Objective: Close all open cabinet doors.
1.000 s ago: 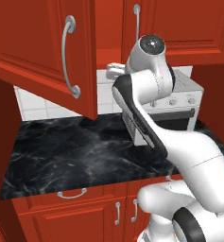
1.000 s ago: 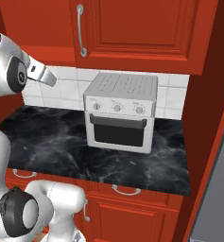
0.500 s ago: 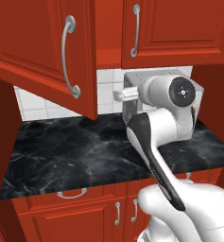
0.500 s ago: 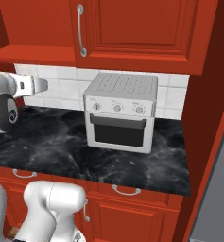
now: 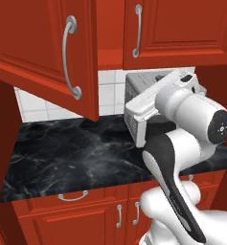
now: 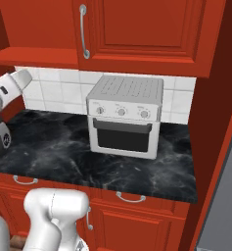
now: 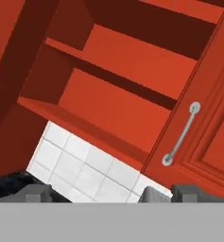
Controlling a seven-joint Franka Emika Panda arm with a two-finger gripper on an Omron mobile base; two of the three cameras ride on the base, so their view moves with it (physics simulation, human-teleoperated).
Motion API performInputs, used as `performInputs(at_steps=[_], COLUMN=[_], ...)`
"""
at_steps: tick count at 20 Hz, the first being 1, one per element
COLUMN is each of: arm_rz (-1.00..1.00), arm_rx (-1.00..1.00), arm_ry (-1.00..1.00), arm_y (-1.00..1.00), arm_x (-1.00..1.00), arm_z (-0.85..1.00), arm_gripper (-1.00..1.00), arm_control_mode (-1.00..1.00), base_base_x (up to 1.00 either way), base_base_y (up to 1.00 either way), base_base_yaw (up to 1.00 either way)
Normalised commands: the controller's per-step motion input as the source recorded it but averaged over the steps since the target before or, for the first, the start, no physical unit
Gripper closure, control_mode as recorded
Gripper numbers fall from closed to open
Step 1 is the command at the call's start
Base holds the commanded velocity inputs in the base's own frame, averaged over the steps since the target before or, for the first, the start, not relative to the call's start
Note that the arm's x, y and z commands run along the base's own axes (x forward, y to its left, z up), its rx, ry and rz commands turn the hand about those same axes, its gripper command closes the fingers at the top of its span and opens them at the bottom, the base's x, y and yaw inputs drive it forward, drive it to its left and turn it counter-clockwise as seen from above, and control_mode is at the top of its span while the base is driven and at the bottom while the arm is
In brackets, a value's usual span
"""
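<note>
- The open cabinet door (image 5: 43,52) swings out over the left part of the counter (image 5: 76,153), its silver handle (image 5: 69,57) facing the room; this is the door to deal with, I'd say.
- Next to it the closed cabinet door (image 5: 182,31) sits flush against the wall unit, handle (image 5: 138,31) near its left edge. Nothing to do there by the look of it.
- From the hand, we're looking up into the bare shelves (image 7: 108,113) of the open cabinet, closed door's handle (image 7: 182,134) off to the right.
- The arm (image 5: 182,143) is raised, with the gripper up beside the toaster oven (image 6: 125,115), just below the open cabinet.
- End effector (image 7: 108,194): fingers spread wide, nothing between them.
- To do this well, get to the outer face of the swung door near its free edge, press flat and follow the arc until it meets the frame.
- Risk, as I judge it: clipping the toaster oven or pushing too near the hinge.
</note>
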Motion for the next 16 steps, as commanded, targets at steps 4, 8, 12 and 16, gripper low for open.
performInputs(at_steps=[4,8,12,16], arm_rz=[0.15,0.06,0.0,0.0], arm_rx=[-0.31,-0.28,-0.25,-0.24], arm_ry=[-0.28,-0.23,-0.19,-0.13], arm_y=[0.08,0.27,0.34,0.44], arm_x=[-0.76,-0.79,-0.87,-0.74], arm_z=[0.4,0.32,0.29,0.21], arm_gripper=[-1.0,-1.0,-1.0,-1.0], arm_control_mode=[-1.0,-1.0,-1.0,-1.0], base_base_x=[0.0,0.0,0.0,0.0], base_base_y=[0.0,0.0,0.0,0.0], base_base_yaw=[0.0,0.0,0.0,0.0])
